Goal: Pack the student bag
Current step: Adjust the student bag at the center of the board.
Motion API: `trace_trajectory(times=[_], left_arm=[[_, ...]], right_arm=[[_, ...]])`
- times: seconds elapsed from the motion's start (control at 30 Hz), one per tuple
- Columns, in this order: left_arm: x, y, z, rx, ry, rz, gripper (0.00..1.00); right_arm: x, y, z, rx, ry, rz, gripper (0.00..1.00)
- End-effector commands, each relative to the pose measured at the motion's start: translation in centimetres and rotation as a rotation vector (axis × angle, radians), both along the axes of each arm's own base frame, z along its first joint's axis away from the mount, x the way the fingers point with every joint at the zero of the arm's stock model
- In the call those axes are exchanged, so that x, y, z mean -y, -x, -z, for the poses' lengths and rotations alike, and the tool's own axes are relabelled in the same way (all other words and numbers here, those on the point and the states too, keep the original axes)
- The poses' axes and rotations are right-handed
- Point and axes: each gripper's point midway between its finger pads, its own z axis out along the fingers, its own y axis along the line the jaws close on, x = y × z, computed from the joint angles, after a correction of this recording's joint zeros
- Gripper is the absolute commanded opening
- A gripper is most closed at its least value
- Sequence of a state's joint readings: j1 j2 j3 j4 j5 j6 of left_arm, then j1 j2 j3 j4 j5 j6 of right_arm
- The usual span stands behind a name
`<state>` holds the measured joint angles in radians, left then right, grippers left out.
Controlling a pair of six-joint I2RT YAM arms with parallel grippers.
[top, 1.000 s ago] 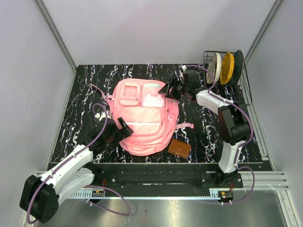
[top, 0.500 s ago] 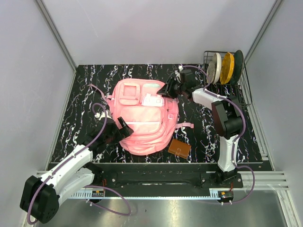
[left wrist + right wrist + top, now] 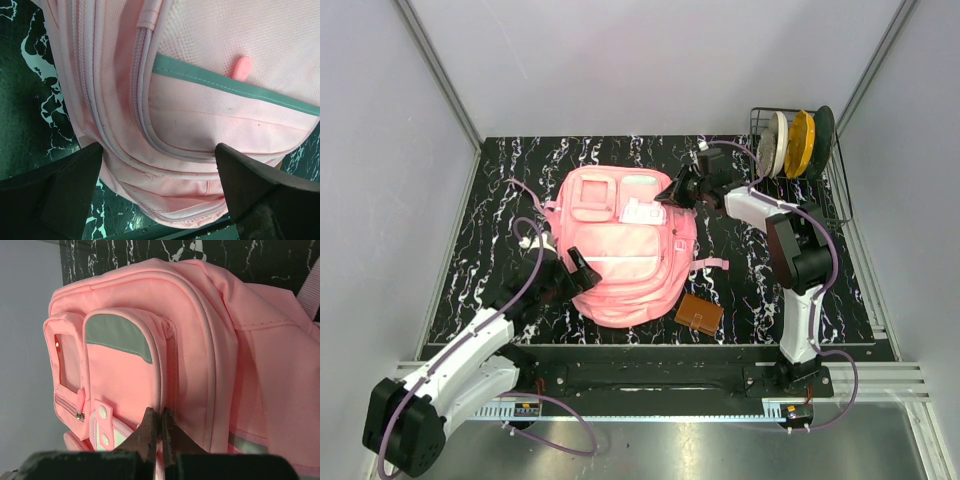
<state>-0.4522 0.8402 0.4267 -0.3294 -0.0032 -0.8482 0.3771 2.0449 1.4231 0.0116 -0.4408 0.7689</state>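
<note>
The right gripper [image 3: 160, 427] has its fingers pressed together at a pocket seam of the student bag [image 3: 620, 285], and whatever they pinch is hidden. The left gripper [image 3: 157, 150] stands spread across the bag's rounded edge. One bag lies mid-table [image 3: 480, 230], one brown wallet [image 3: 699, 314] lies just beside it, and three discs [image 3: 801, 143] stand in one wire rack [image 3: 760, 130].

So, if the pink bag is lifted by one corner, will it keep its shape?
Probably not: the student bag is creased soft fabric, so it would likely sag and fold. It lies fairly flat, so perhaps nearly empty and light. Its woven cloth looks grippy, not slippery.
</note>
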Motion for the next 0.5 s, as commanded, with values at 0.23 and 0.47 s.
trace_trajectory(times=[0.23, 0.47], left_arm=[[-1.1, -2.3, -13.9, 0.355, 0.018, -0.017, 0.99], [2.8, -1.5, -13.0, 0.336, 0.036, 0.192, 0.99]], right_arm=[[8.6, -3.1, -5.2, -0.026, -0.247, 0.639, 0.0], [9.4, -0.3, -2.6, -0.125, -0.261, 0.789, 0.0]])
